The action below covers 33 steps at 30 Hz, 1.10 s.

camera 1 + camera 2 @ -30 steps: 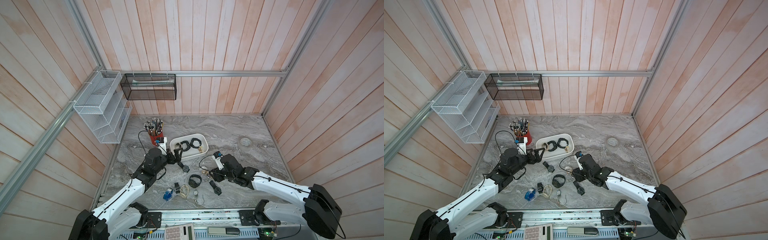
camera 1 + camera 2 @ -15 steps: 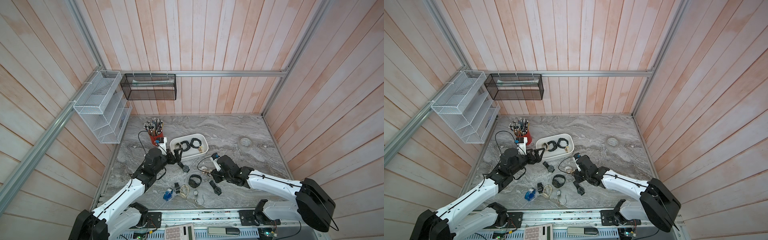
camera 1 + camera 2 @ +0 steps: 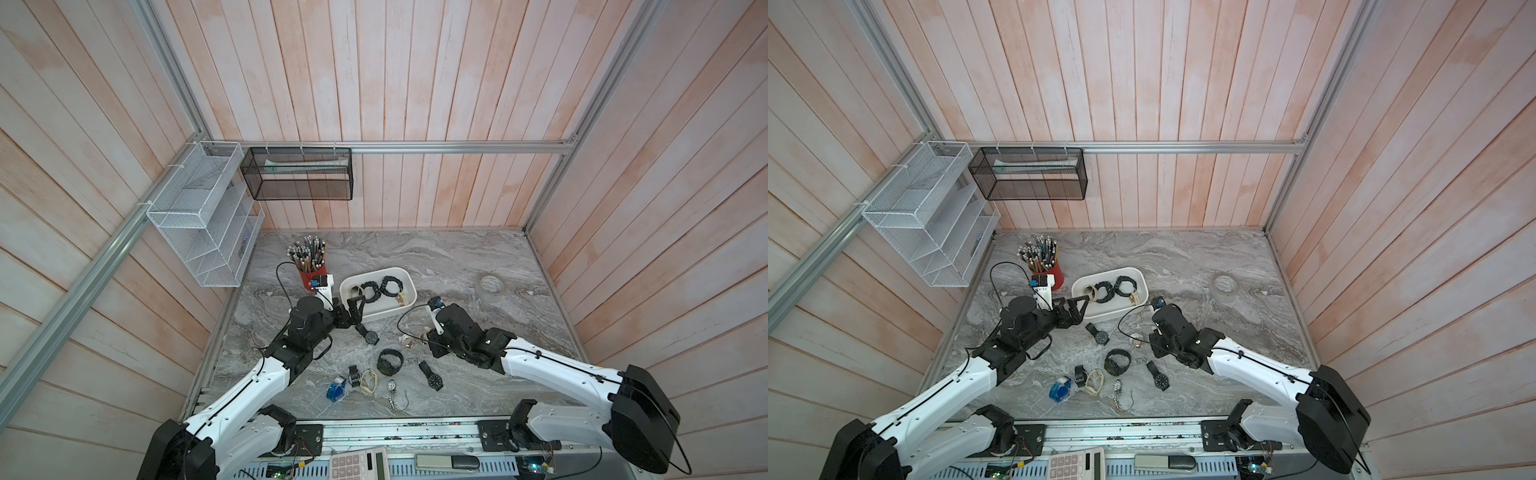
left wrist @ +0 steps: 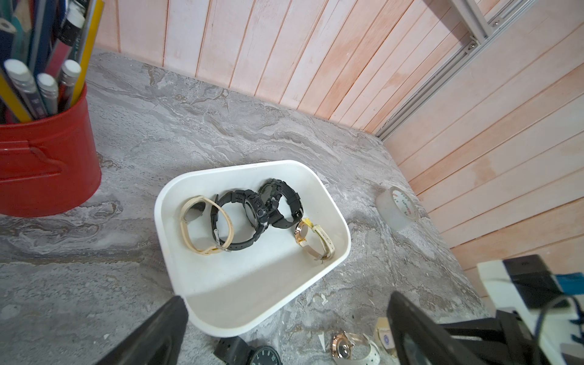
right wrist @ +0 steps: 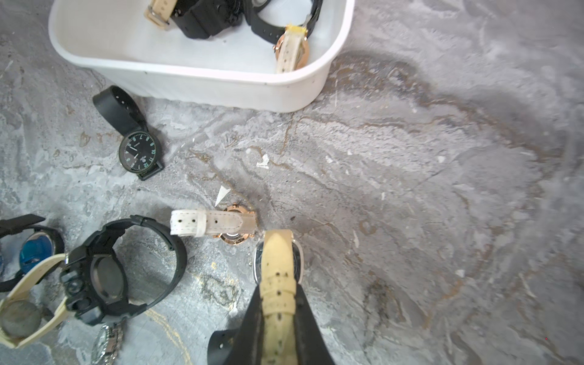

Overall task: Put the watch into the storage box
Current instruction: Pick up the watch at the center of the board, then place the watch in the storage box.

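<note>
My right gripper (image 5: 278,295) is shut on the tan strap of a watch (image 5: 278,259), held low over the marble top just in front of the storage box. The storage box (image 3: 386,313) is a white tub in the middle of the table, with several watches lying inside it. In the right wrist view its near wall (image 5: 205,85) is a short way beyond the held watch. My left gripper (image 4: 284,331) stands open and empty at the box's near left corner (image 3: 1077,305).
Loose watches lie in front of the box: a black round-dial one (image 3: 370,334), a white-strapped rose-gold one (image 5: 215,222), a bulky black one (image 3: 390,360), another black one (image 3: 432,376). A red pencil cup (image 3: 309,274) stands left of the box and a clear tape roll (image 3: 489,287) to its right.
My right gripper has closed from half open onto the tan-strapped watch and shifted slightly forward. The left arm has not moved.
</note>
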Each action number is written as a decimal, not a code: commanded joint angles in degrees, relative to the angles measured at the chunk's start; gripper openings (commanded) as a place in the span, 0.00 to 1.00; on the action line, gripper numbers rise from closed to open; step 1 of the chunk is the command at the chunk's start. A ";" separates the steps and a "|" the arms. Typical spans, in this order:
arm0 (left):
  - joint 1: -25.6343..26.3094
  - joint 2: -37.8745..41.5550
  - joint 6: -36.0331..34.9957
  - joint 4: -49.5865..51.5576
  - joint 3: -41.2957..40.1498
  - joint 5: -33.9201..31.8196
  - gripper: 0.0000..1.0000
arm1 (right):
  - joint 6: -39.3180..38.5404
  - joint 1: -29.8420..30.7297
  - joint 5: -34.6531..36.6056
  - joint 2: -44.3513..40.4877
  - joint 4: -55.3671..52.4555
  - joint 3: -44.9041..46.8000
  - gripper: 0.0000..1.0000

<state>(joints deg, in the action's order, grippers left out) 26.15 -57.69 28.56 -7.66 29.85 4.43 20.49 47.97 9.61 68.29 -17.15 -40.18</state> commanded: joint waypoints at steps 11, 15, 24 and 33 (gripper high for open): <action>-0.22 5.45 -0.06 6.21 -1.25 -3.47 1.00 | -6.69 -1.31 3.68 6.38 3.07 -15.41 0.12; -0.21 7.01 0.18 8.07 -1.43 -4.05 1.00 | -9.50 -1.43 2.79 13.97 5.60 -21.52 0.12; -0.22 9.00 1.09 9.39 -2.60 -4.43 1.00 | -12.02 -2.74 1.30 25.07 8.33 -27.55 0.12; -0.22 9.14 0.68 9.95 -1.83 -4.70 1.00 | -12.15 -2.79 -1.08 31.11 9.18 -29.37 0.12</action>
<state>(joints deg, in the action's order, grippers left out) 26.15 -49.28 29.21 1.56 28.21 0.95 8.84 45.28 10.00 97.54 -9.32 -67.64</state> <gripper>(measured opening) 0.996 0.126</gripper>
